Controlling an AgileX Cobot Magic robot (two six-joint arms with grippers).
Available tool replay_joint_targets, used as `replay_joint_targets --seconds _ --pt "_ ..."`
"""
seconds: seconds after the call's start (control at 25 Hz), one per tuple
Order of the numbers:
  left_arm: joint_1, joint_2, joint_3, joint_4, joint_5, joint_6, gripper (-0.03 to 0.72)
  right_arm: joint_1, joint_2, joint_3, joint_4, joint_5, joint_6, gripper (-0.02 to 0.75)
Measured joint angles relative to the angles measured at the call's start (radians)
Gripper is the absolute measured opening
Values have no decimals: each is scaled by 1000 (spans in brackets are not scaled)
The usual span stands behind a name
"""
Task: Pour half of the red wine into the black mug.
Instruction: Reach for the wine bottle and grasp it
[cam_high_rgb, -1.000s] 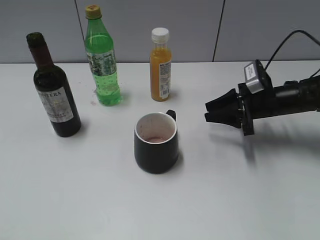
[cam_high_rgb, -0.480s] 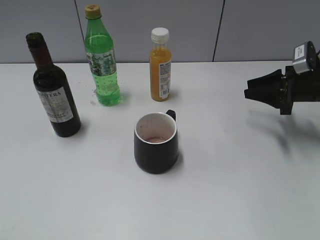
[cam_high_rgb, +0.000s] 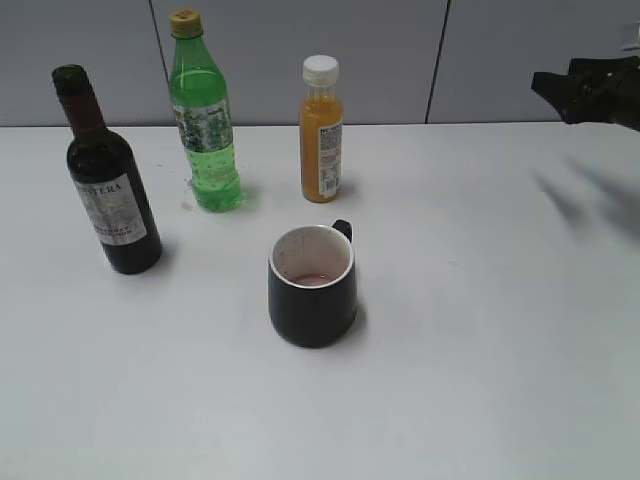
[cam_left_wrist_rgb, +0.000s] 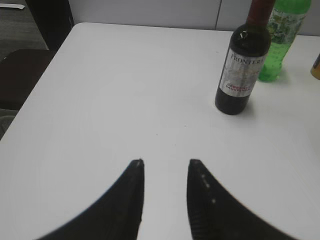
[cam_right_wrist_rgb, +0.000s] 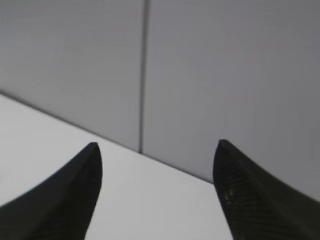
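A white table (cam_high_rgb: 480, 380) fills the scene, with a grey panelled wall (cam_high_rgb: 500, 60) behind it. The right pincer (cam_high_rgb: 550, 85) is raised above the table's far right corner, only partly in the exterior view, its dark tips pointing left; its wrist view shows the two fingers (cam_right_wrist_rgb: 80, 195) spread wide with nothing between them, facing the wall. The left pincer (cam_left_wrist_rgb: 165, 165) does not appear in the exterior view; its wrist view shows its curved fingers (cam_left_wrist_rgb: 125, 200) parted by a narrow gap, empty, poised over bare table. The red wine (cam_left_wrist_rgb: 240, 70), a dark glass bottle with a pale label, stands upright ahead of the left pincer and off to its right, well apart from it. Just behind that bottle stands a bright green plastic bottle (cam_left_wrist_rgb: 280, 40). In the exterior view, the red wine (cam_high_rgb: 105, 180) is far to the left of the right pincer, across the table. The black mug (cam_high_rgb: 312, 285) sits nearer the middle, below and left of the right pincer, well apart from it, with a little reddish liquid in its pale interior. A small orange juice bottle (cam_high_rgb: 321, 130) with a white cap stands behind the mug.
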Motion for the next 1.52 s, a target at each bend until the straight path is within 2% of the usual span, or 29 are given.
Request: replay_joint_targets --seconds 0.12,0.2,0.28,0.44,0.56,0.64,0.72,0.8,0.92,1.0,1.08,1.16,1.36,1.52 --pt "0 0 0 0 0 0 224 6 -1 -31 99 111 -9 609" --pt "0 0 0 0 0 0 224 24 -11 -53 132 282 0 629" --pt "0 0 0 0 0 0 224 51 -26 -75 176 495 59 634" --pt "0 0 0 0 0 0 224 103 -97 -89 210 805 214 631" --pt "0 0 0 0 0 0 224 159 -166 -93 220 962 235 617" --pt "0 0 0 0 0 0 224 188 -197 -100 267 1062 210 612" --pt "0 0 0 0 0 0 224 207 -211 -119 400 1196 89 603" --pt "0 0 0 0 0 0 224 209 -213 -164 646 1372 -94 597" --pt "0 0 0 7 0 0 224 197 -213 -246 939 1708 -326 595" --pt "0 0 0 22 0 0 224 197 -213 -301 1024 1890 -429 595" --pt "0 0 0 27 0 0 224 197 -213 -355 1063 2047 -497 595" --pt "0 0 0 28 1 0 224 199 -217 -401 1081 2128 -554 595" --pt "0 0 0 28 1 0 224 202 -280 -418 1155 2161 -671 595" --pt "0 0 0 29 1 0 224 249 -381 -347 1152 2162 -727 595"
